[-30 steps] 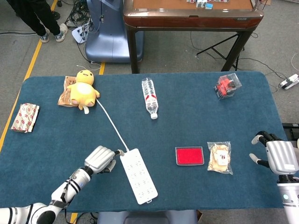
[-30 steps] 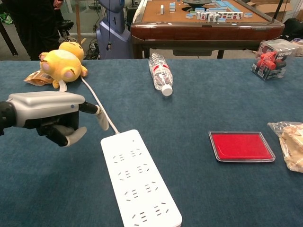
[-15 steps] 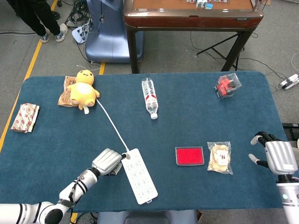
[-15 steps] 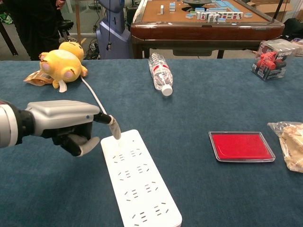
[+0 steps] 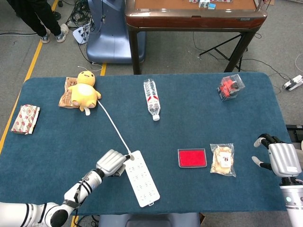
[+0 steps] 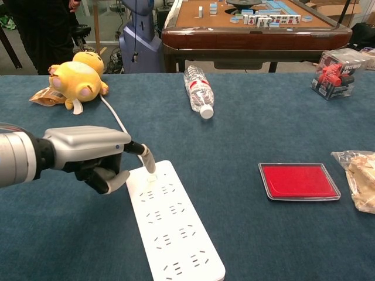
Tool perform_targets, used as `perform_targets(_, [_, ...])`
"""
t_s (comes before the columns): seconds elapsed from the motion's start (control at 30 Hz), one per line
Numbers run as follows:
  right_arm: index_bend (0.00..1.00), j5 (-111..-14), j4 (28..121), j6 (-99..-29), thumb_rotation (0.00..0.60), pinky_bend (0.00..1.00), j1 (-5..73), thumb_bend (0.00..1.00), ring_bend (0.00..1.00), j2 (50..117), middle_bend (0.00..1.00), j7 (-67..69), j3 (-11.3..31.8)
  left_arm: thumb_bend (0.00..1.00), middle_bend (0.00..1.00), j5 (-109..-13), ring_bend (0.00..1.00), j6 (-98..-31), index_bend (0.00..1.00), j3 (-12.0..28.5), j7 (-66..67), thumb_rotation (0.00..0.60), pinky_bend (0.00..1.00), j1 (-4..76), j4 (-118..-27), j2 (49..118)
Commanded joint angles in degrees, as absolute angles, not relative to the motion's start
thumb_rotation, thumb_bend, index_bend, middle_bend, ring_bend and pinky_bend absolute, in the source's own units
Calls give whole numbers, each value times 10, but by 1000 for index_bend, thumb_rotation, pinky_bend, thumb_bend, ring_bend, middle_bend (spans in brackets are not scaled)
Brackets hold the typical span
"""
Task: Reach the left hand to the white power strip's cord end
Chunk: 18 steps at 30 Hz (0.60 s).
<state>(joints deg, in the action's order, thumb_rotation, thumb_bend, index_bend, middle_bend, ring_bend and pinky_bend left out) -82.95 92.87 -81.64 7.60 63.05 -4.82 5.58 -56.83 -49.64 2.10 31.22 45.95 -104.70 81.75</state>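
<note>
The white power strip (image 5: 140, 178) (image 6: 173, 226) lies near the table's front edge, its white cord (image 5: 113, 125) (image 6: 115, 119) running back left toward the yellow plush. My left hand (image 5: 112, 162) (image 6: 91, 154) sits at the strip's cord end, one extended fingertip (image 6: 150, 164) resting on the strip's top corner, the other fingers curled under with nothing held. My right hand (image 5: 279, 159) hovers over the table's right edge, fingers apart and empty; the chest view does not show it.
A yellow plush (image 5: 84, 90) (image 6: 77, 79) lies on a snack packet at back left. A water bottle (image 5: 151, 99) (image 6: 198, 91), red tray (image 5: 192, 158) (image 6: 299, 181), bagged snack (image 5: 222, 159), clear box of red items (image 5: 230, 86) and patterned packet (image 5: 25, 118) also lie on the blue table (image 5: 189, 123).
My left hand has moved right along the front of the table, from beside the cord to the strip's cord end, its fingertip now on the strip. The right hand stayed still.
</note>
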Motion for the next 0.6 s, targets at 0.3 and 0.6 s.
perform_targets(0.3, [480,-826,927,-814,600,598,76,102,384,631,366,-47,55,653,1000,-552,1000,-498,313,12,318,600,1000,471,-1040,822])
perform_targets(0.6, [480,-825,922,-811,600,598,78,102,384,634,366,-44,55,652,1000,-544,1000,-502,313,3,327,600,1000,479,-1035,829])
